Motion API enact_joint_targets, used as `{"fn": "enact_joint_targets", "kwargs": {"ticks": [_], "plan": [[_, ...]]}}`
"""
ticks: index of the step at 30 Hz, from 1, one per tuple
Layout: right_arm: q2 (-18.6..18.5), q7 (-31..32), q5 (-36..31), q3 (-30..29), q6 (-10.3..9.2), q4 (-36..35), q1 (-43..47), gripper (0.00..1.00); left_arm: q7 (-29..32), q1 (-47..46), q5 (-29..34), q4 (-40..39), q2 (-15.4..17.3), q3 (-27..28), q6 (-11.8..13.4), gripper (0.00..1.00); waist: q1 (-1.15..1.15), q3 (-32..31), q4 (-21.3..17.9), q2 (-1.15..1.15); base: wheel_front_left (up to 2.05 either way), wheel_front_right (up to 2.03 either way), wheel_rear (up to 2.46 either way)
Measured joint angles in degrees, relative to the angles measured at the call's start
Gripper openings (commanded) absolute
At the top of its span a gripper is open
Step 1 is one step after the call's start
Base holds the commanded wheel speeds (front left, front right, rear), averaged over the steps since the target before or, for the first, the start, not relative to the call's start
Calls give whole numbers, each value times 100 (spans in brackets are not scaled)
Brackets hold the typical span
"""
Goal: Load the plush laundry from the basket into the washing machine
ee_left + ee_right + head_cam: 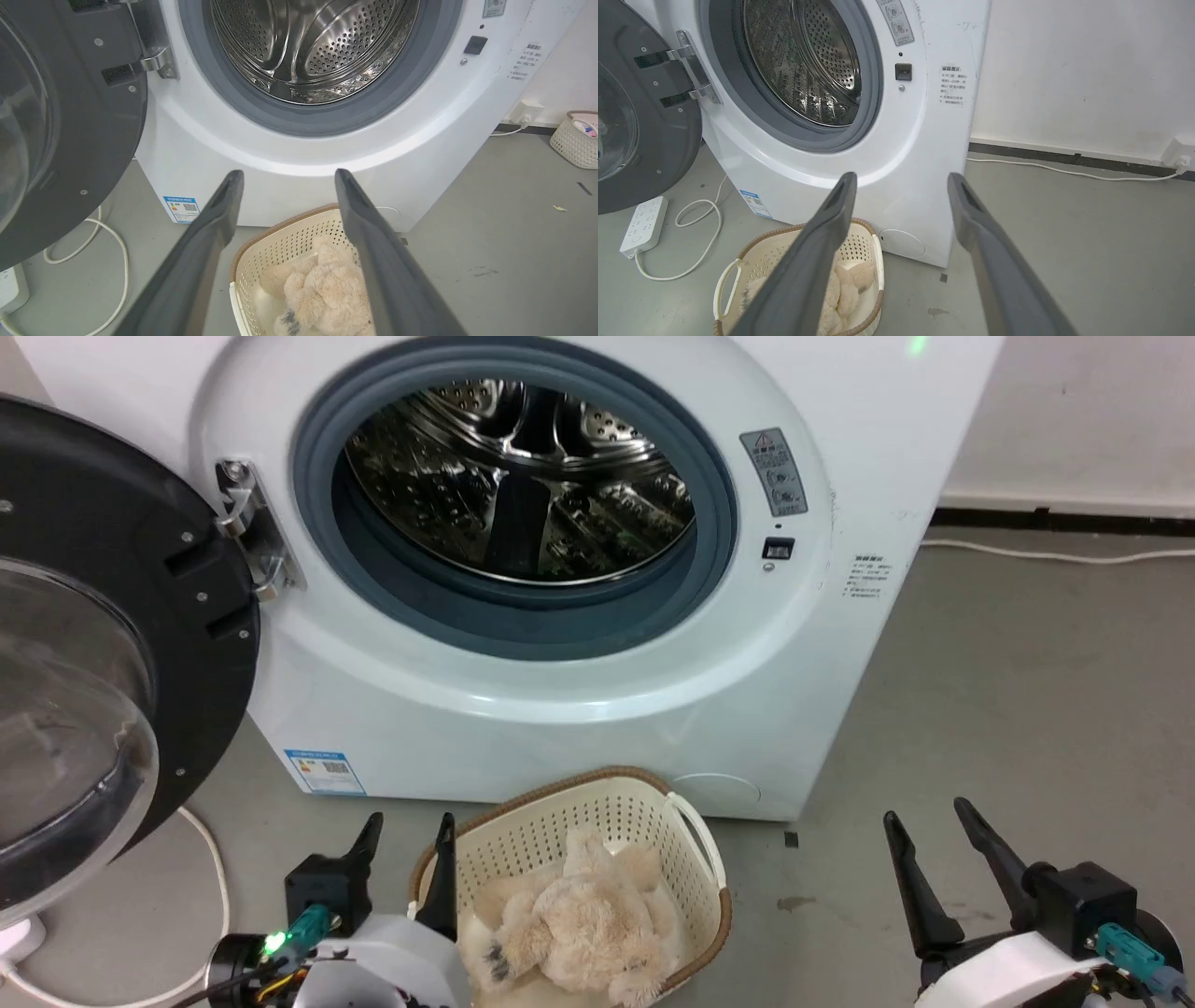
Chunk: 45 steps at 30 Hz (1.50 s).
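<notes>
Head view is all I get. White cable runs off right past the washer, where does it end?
Observer: At a wall socket low on the wall, seen from the right wrist.
Operator: Anything else that side?
Observer: A second basket by the wall, with items inside.
Operator: And left, under the door?
Observer: A white power strip lying on the floor.
</notes>
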Motion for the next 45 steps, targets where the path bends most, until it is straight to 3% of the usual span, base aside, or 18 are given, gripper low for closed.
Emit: {"fn": "enact_joint_targets", "kwargs": {"ticks": [34,45], "plan": [[0,-430,643,-222,0,-25,-225,100,1549,-1891,-717,2321,-7,-1101,-66,100,0,1609,-347,0,0,0,0],[0,-560,892,-276,0,-29,-267,100,1944,-2502,-755,2997,62,-1499,140,100,0,2192,-483,0,0,0,0]]}}
